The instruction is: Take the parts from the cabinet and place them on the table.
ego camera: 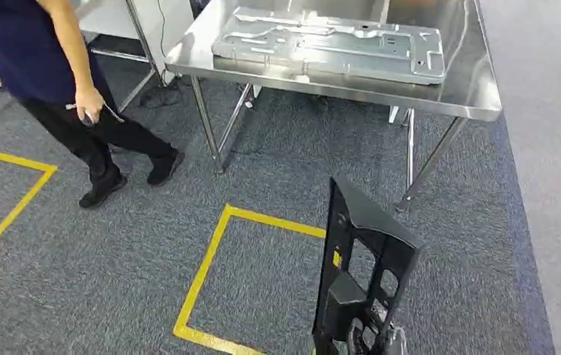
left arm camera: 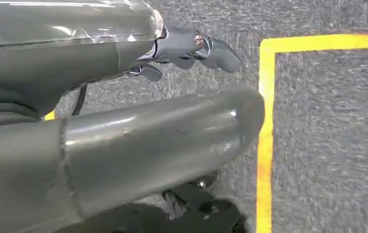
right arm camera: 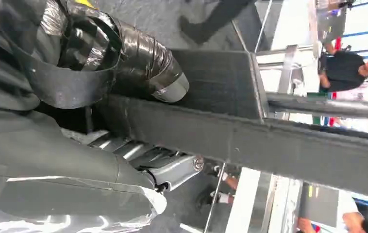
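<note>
Black frame part held upright by right hand, thumb and fingers clamped on its bar, above carpet short of steel table. Grey metal panel lies flat on table. Left hand hangs released, nothing grasped.

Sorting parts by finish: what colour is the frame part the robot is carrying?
Black; the frame part shows best in the head view.

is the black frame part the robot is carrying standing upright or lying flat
Upright, leaning slightly: the black frame part rises on edge from the right hand, which grips it, above the carpet.
</note>
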